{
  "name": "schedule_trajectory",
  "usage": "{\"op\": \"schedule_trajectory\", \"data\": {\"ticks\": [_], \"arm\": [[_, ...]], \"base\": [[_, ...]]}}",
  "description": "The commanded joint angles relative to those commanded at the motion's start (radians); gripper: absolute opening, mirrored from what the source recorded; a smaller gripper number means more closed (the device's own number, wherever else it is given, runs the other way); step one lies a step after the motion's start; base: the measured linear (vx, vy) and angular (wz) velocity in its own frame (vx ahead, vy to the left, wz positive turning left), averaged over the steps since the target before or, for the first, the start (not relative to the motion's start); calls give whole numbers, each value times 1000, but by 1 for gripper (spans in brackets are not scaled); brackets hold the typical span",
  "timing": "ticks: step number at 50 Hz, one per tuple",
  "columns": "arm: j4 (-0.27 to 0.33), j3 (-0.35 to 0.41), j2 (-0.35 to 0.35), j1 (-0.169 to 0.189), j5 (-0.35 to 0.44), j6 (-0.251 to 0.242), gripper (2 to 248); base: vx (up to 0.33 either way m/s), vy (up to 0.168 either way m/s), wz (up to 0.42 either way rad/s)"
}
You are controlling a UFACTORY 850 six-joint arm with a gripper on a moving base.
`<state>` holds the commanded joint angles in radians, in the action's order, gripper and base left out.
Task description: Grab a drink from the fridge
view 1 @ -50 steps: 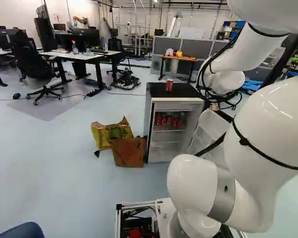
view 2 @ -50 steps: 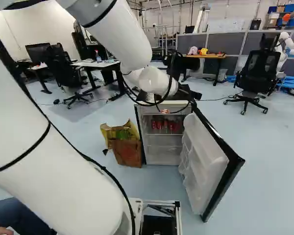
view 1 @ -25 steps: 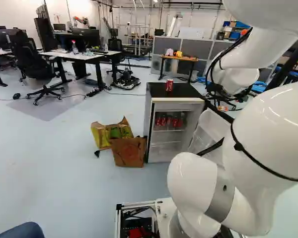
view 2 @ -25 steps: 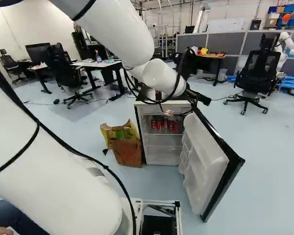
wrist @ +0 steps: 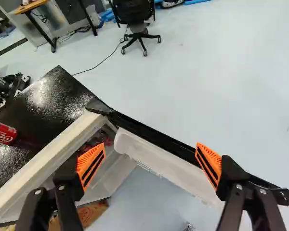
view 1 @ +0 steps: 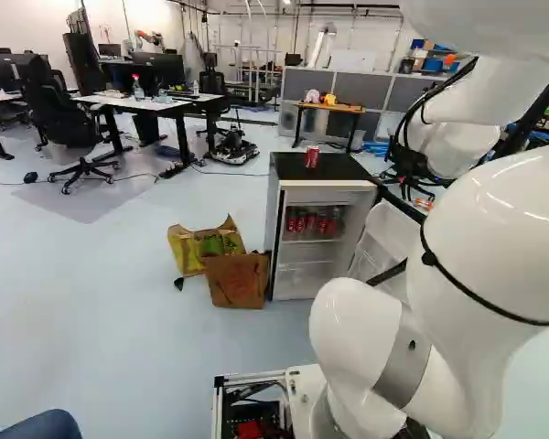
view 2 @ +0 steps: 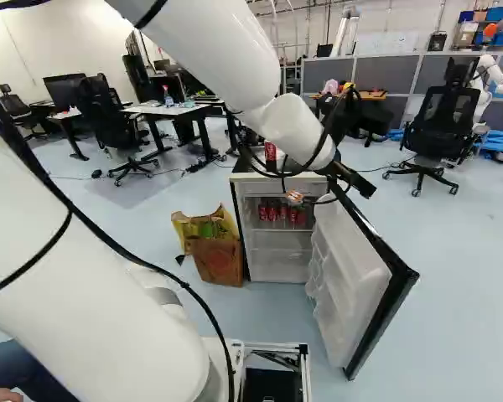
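Near the open fridge door [view 2: 350, 266], the hand [view 2: 331, 188] wide open and empty

Before you, a robotics lab sharing its floor with office desks, another robot [view 2: 486, 74] in white at the right of the right base view, a desk [view 1: 146, 102] with monitors [view 1: 157, 69], wheeled black chairs [view 2: 443, 117], grey partitions [view 2: 386, 79], metal framing [view 1: 254, 73] behind, cables across your pale floor [view 1: 91, 274].
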<state>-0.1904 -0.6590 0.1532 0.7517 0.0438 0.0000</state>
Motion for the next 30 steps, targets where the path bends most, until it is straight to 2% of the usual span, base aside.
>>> {"op": "schedule_trajectory", "data": {"ticks": [30], "arm": [[-12, -91, -95, 92, -81, 0, 247]], "base": [[0, 0, 0]]}}
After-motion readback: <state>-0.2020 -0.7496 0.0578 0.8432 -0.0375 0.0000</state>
